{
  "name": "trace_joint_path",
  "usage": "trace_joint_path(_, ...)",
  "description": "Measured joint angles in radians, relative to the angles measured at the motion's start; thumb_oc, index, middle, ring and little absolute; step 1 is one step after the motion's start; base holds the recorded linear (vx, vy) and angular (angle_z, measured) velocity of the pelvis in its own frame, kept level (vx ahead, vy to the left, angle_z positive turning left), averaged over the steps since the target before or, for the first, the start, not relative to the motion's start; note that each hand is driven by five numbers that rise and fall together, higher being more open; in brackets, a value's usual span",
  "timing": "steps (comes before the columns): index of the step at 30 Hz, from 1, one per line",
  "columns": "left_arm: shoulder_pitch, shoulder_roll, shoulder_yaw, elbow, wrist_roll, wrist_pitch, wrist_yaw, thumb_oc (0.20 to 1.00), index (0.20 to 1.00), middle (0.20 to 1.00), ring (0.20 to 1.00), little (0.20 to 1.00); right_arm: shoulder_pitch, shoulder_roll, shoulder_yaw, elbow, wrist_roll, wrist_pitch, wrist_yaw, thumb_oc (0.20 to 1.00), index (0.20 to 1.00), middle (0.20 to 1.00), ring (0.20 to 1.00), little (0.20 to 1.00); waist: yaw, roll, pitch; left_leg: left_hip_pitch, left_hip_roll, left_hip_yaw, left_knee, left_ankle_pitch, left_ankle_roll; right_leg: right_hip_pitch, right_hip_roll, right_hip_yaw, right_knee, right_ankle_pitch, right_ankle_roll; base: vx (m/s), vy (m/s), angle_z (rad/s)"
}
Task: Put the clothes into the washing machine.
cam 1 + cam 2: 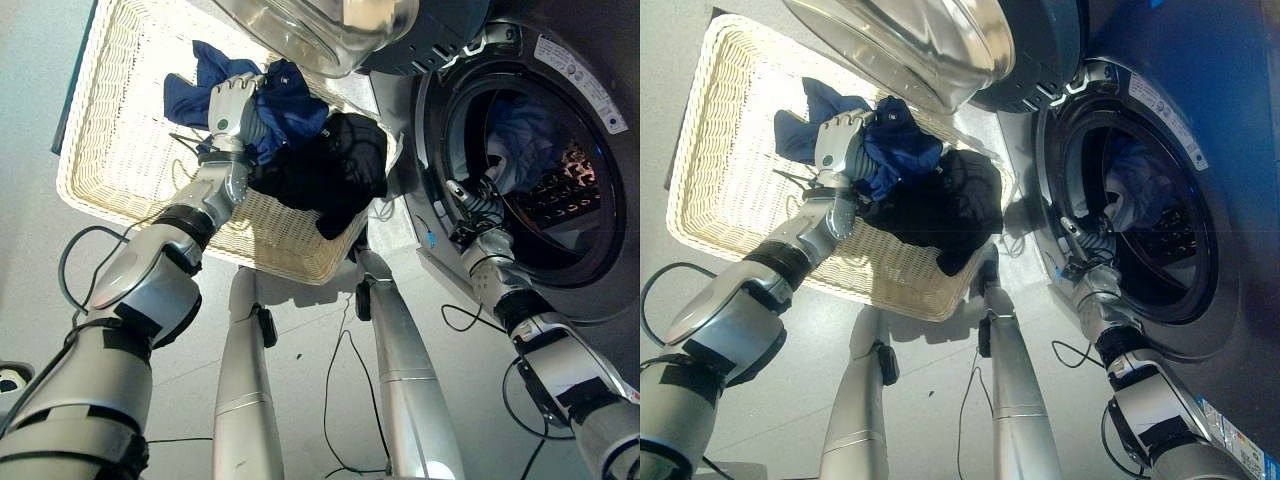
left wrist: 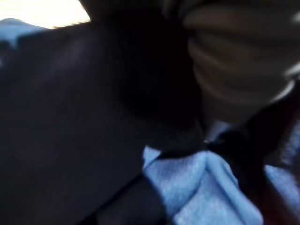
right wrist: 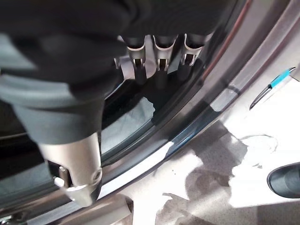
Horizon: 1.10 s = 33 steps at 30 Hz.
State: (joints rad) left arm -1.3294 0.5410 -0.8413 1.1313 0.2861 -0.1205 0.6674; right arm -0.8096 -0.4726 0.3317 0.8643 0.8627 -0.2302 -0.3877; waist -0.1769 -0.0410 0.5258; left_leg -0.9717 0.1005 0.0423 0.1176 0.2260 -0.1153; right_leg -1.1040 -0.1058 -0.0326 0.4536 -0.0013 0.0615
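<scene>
A blue garment (image 1: 290, 105) lies bunched in the wicker basket (image 1: 100, 195), and my left hand (image 1: 232, 105) has its fingers curled into it. The left wrist view looks straight onto blue cloth (image 2: 201, 187) and dark cloth (image 2: 70, 117). A black garment (image 1: 340, 165) is heaped against the blue one and hangs over the basket's near corner. The washing machine's drum (image 1: 560, 215) stands open with light blue clothes (image 1: 515, 140) inside. My right hand (image 1: 478, 205) is moving at the lower rim of the drum mouth, its fingers (image 3: 161, 56) straight, holding nothing.
The machine's round glass door (image 1: 320, 30) is swung open above the basket's far corner. The basket sits on the grey floor left of the machine. The rubber door seal (image 3: 187, 122) runs just under my right hand.
</scene>
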Motion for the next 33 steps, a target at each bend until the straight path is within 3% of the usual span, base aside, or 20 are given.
trace_joint_path(8,0.039,-0.013,0.071,-0.022,-0.078,-0.008,-0.034,0.200,0.200,0.200,0.200,0.200,0.022,0.027,0.021,-0.145,-0.047,-0.033,-0.025,1.000,1.000,1.000,1.000,1.000,0.000,0.000,0.000,0.003,0.002,0.007,0.001,-0.001,0.000,-0.003,0.003,0.008,0.002,0.002,-0.002,0.00,0.000,0.00)
trace_joint_path(13,0.112,-0.017,0.166,-0.070,-0.169,-0.067,-0.041,0.200,0.200,0.200,0.200,0.200,0.052,0.055,0.037,-0.213,-0.049,-0.051,-0.039,1.000,1.000,1.000,1.000,1.000,0.003,0.000,0.000,0.006,0.003,0.009,0.001,-0.001,-0.001,-0.002,0.004,0.010,0.003,0.002,-0.002,0.00,0.000,0.00)
trace_joint_path(18,0.280,-0.042,0.371,-0.228,-0.350,-0.198,-0.039,0.200,0.200,0.200,0.200,0.200,0.154,0.066,-0.003,-0.355,-0.069,-0.097,-0.072,1.000,1.000,1.000,1.000,1.000,0.022,0.001,0.001,0.009,0.004,0.009,-0.001,-0.002,-0.002,-0.002,0.006,0.013,0.004,0.001,-0.001,0.00,0.000,0.00)
trace_joint_path(20,0.298,-0.050,0.374,-0.233,-0.376,-0.217,-0.041,0.200,0.200,0.200,0.200,0.200,0.166,0.067,-0.007,-0.370,-0.077,-0.101,-0.074,1.000,1.000,1.000,1.000,1.000,0.030,0.001,0.001,0.010,0.004,0.009,-0.001,-0.002,-0.002,-0.002,0.006,0.013,0.007,0.001,-0.001,0.00,-0.016,0.02)
trace_joint_path(22,0.409,-0.082,0.447,-0.349,-0.445,-0.281,-0.051,0.200,0.200,0.200,0.200,0.200,0.221,0.087,-0.040,-0.486,-0.096,-0.102,-0.073,1.000,1.000,1.000,1.000,1.000,0.042,0.001,0.001,0.011,0.002,0.008,-0.002,-0.002,-0.003,-0.005,0.004,0.013,0.018,-0.004,-0.001,0.00,-0.028,0.03)
trace_joint_path(33,0.641,-0.193,0.559,-0.664,-0.599,-0.587,-0.206,0.200,0.200,0.200,0.200,0.200,0.307,0.152,-0.053,-0.746,-0.196,-0.115,-0.008,1.000,1.000,1.000,1.000,1.000,0.086,0.002,0.001,0.011,-0.010,-0.003,-0.016,-0.003,-0.005,-0.017,-0.007,0.011,0.049,-0.032,0.001,0.00,-0.005,0.04)
